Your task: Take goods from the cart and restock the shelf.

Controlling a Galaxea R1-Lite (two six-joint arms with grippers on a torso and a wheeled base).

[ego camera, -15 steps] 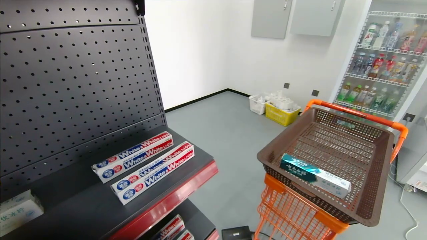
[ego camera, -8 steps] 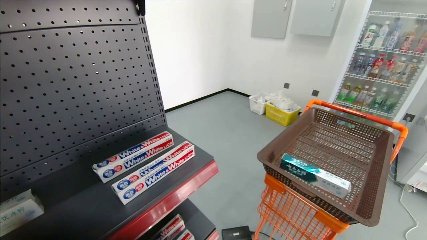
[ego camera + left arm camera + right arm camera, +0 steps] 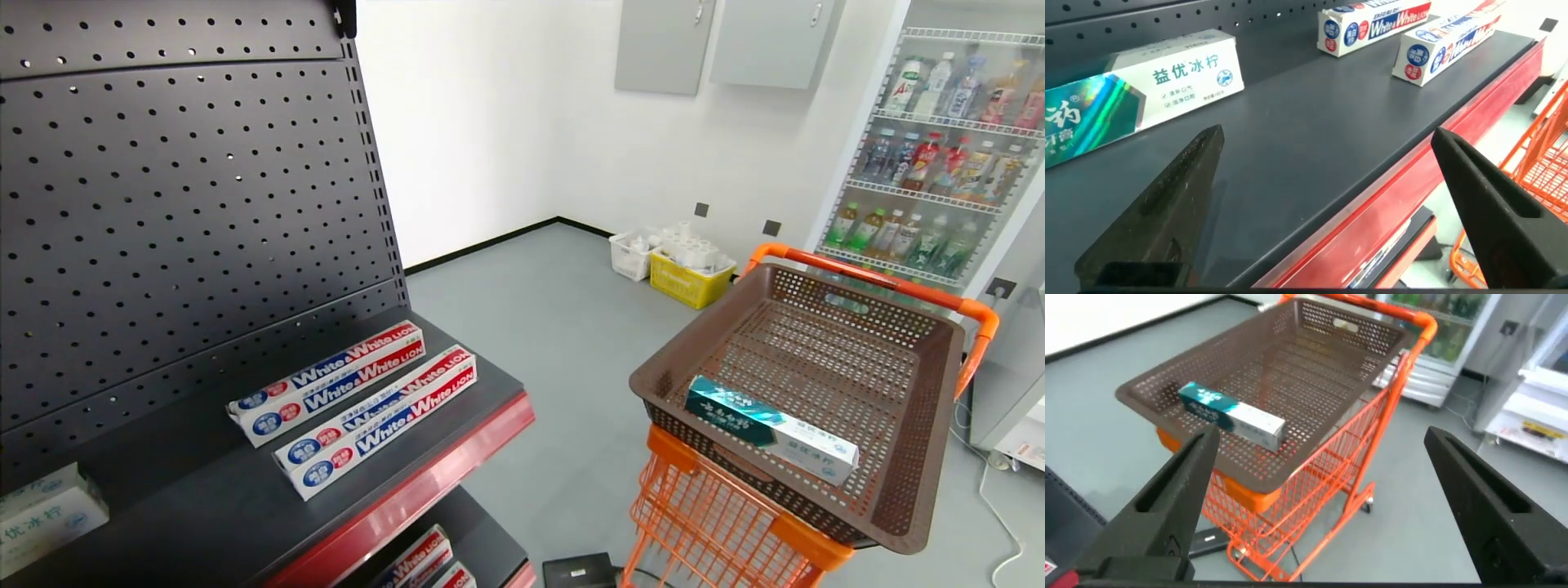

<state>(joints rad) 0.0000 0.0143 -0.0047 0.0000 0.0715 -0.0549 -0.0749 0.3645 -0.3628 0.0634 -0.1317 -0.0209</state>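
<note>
A teal-and-white cardboard toothpaste box [image 3: 771, 430] lies flat and alone in the brown perforated plastic basket [image 3: 918, 457] on top of the orange wire cart [image 3: 718, 531]. It sits close along the basket wall nearest the robot, waiting to be moved to the dark metal shelf with a red front edge [image 3: 457, 445] on the robot's left. Two red, white and blue toothpaste boxes [image 3: 326, 384] already rest side by side on that shelf, and a matching teal-and-white box [image 3: 1135, 82] lies farther along it, well apart from them. The left gripper [image 3: 1327, 139] hangs over the shelf's bare surface with its jaws spread wide and nothing between them. The right gripper [image 3: 1320, 437] hovers above and short of the cart, equally spread and empty. The carton is probably light and stiff along its length, but hollow enough to dent under a hard squeeze, and its glossy print may prove slick. The safest hold looks to be across the narrow width near the middle, so the long box does not tip. The near wall may leave little room for one finger, so a grip from straight above seems wiser than one from the side. Compared with the head view half a second and a full second earlier, the carton, the cart and the shelf stock lie exactly where they did, with no visible shift.
</note>
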